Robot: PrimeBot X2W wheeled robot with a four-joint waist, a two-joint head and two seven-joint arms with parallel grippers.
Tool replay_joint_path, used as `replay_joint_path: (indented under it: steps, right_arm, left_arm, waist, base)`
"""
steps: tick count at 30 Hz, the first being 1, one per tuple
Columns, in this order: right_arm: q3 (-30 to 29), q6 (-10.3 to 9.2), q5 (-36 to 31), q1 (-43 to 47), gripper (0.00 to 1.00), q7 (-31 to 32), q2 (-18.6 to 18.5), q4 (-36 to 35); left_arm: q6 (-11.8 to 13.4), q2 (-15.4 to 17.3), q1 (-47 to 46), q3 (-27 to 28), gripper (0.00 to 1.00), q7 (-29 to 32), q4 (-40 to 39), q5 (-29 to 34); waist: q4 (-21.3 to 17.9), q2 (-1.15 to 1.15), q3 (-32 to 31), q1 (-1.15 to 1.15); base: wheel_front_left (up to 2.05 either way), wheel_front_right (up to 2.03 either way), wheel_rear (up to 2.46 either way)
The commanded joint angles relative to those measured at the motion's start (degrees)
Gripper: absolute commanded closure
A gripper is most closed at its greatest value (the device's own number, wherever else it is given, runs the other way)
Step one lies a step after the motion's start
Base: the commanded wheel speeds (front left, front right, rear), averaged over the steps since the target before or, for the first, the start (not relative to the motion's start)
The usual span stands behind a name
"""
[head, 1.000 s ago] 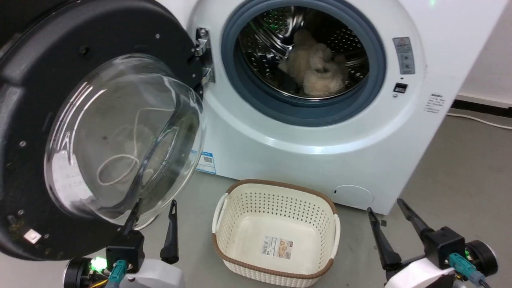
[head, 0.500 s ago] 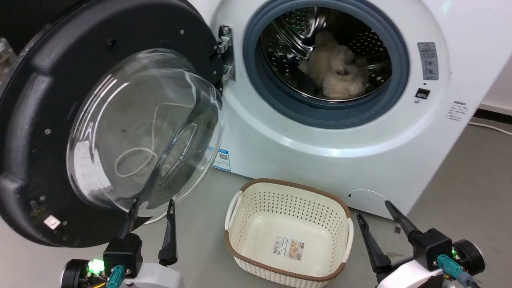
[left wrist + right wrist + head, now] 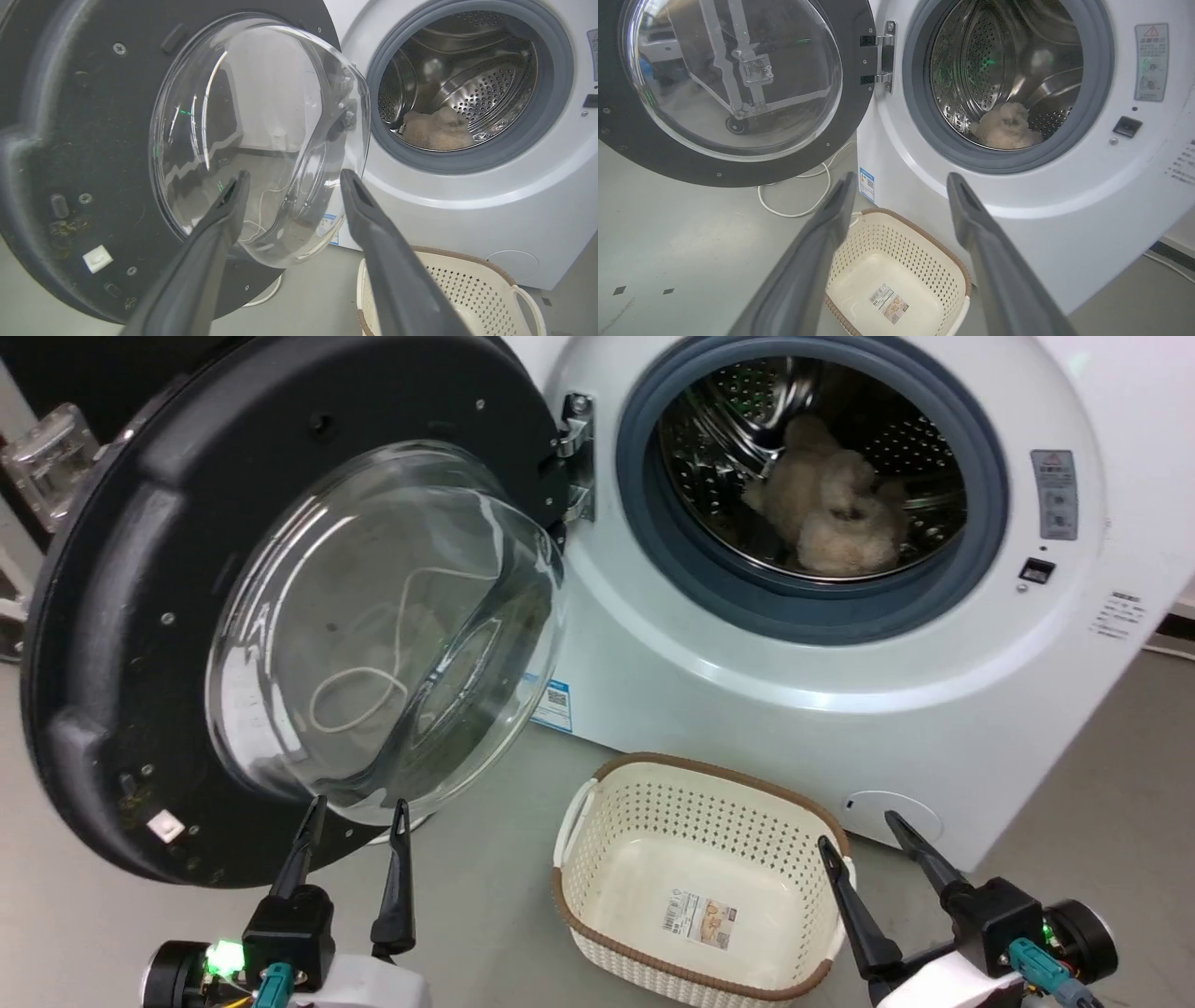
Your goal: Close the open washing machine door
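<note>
Left fingers (image 3: 399, 877) spread wide, tips near glass of open washing machine door (image 3: 121, 616), right fingers (image 3: 847, 896) wide beside basket (image 3: 709, 770)

The left gripper (image 3: 359, 803) and the right gripper (image 3: 856, 828) each have two long, thin, dark fingers (image 3: 397, 887) that narrow to a point. Each pair comes out of a black block (image 3: 289, 924). Below the block are a white shell (image 3: 364, 985), a teal plug (image 3: 271, 985) and a black round part (image 3: 173, 975). A small green light (image 3: 224, 957) glows on the left wrist.
</note>
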Motion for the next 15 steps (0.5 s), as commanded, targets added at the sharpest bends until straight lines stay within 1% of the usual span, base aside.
replay_joint_path:
  steps: [1,13,15]
  right_arm:
    - [0.22,0.02,-0.04,-0.49,0.00,-0.56,-0.37,0.37]
    - [1.30,0.03,-0.18,-0.51,0.00,-1.99,-0.37,1.50]
    - [1.59,0.03,-0.24,-0.55,0.00,-2.47,-0.40,1.86]
  left_arm:
    - [0.34,0.42,0.71,-0.28,0.00,-0.58,-0.27,-0.24]
    - [1.06,1.02,1.23,-0.82,0.00,-2.01,-0.64,-0.35]
    - [1.25,1.20,1.33,-1.15,0.00,-2.49,-0.74,-0.33]
  waist:
    - [0.51,0.00,0.03,0.00]
    - [3.42,0.00,0.04,0.00]
    - [4.39,0.00,0.07,0.00]
  base:
    - [0.00,0.00,0.00]
    - [0.00,0.00,0.00]
    - [0.00,0.00,0.00]
